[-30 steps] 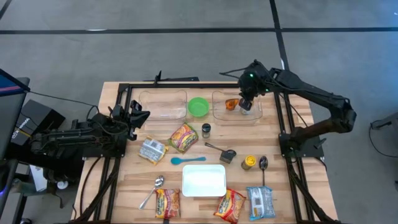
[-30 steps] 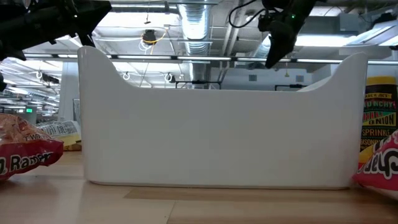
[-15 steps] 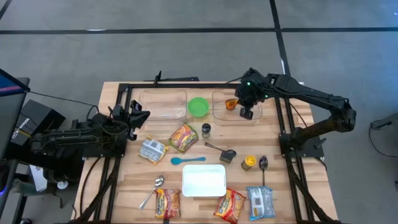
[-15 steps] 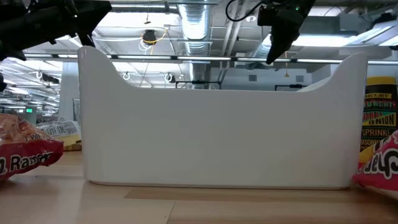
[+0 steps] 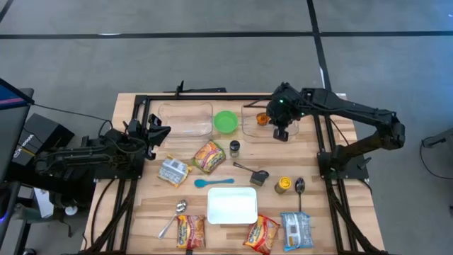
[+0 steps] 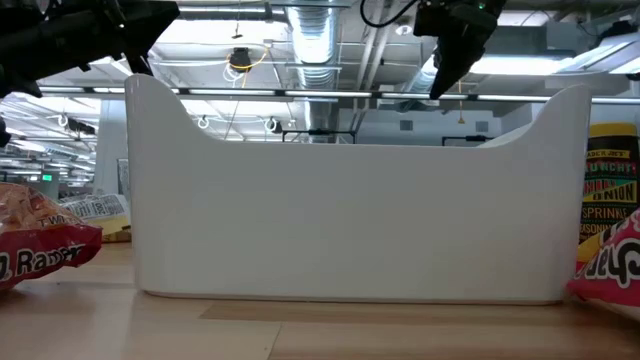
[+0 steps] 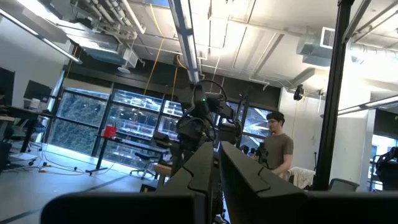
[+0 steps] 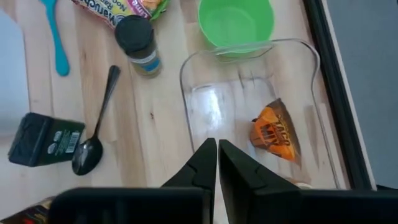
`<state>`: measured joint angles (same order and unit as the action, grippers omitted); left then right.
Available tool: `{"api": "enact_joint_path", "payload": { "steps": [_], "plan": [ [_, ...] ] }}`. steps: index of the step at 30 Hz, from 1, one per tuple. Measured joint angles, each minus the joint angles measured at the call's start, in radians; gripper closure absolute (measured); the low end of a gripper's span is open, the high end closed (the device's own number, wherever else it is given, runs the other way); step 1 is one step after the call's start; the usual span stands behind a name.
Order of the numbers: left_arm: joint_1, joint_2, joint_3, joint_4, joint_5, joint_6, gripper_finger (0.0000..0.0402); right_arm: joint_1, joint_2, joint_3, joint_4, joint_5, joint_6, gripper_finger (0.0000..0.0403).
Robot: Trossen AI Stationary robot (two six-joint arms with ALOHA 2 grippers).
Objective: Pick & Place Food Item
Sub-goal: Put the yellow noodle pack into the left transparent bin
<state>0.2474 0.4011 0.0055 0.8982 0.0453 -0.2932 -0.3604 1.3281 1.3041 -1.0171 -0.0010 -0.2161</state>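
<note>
- The task's thing, as far as one can judge, is the small orange crinkled snack packet (image 8: 274,134); it lies inside the clear rectangular glass dish (image 8: 320,112) at the far right of the wooden tabletop (image 5: 212,173), resting on the dish floor toward the dish's left end in the high view (image 5: 262,118).
- The right gripper (image 5: 281,132) hangs above the near part of that same dish, its two dark fingers (image 8: 200,163) pressed together and holding nothing.
- The relation that matters: from the high view, the packet lies to the left of and slightly farther away than the closed fingertips, near but clear of them; nothing stands between the two.
- The packet's long axis runs roughly along the long way of the dish, its broad edge toward the far rim; the right wrist view suggests the finger gap runs roughly across that axis, so a grasp would probably need little turn of the wrist to close across the narrow width.
- The right arm is plainly the nearer one; the left gripper (image 5: 157,132) waits well apart at the left edge of the tabletop, beside the second clear glass dish (image 5: 185,119), its fingers (image 7: 200,171) also closed on nothing.
- A round green plastic bowl (image 5: 226,121) sits between the two dishes, just beside the right dish's left wall and close to the packet's side.
- Whether the packet is due to be lifted out or has been set down here, the pictures alone do not settle.
</note>
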Motion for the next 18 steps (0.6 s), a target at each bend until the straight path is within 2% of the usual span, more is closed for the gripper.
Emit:
{"api": "enact_joint_path", "payload": {
  "steps": [3,7,9,15,18],
  "plan": [
    [0.0,0.0,0.0,0.0,0.0,0.0,0.038,-0.001,0.0,0.0,0.0,0.001,0.045,0.0392],
    [0.0,0.0,0.0,0.0,0.0,0.0,0.038,0.001,0.0,0.0,0.001,-0.011,-0.013,0.0392],
    [0.0,0.0,0.0,0.0,0.0,0.0,0.038,-0.004,0.0,0.0,0.002,-0.071,-0.016,0.0392],
    [0.0,0.0,0.0,0.0,0.0,0.0,0.038,-0.045,-0.058,-0.045,0.082,-0.361,-0.092,0.039],
    [0.0,0.0,0.0,0.0,0.0,0.0,0.038,-0.067,-0.111,-0.109,0.16,-0.419,-0.105,0.039]
  ]
}}
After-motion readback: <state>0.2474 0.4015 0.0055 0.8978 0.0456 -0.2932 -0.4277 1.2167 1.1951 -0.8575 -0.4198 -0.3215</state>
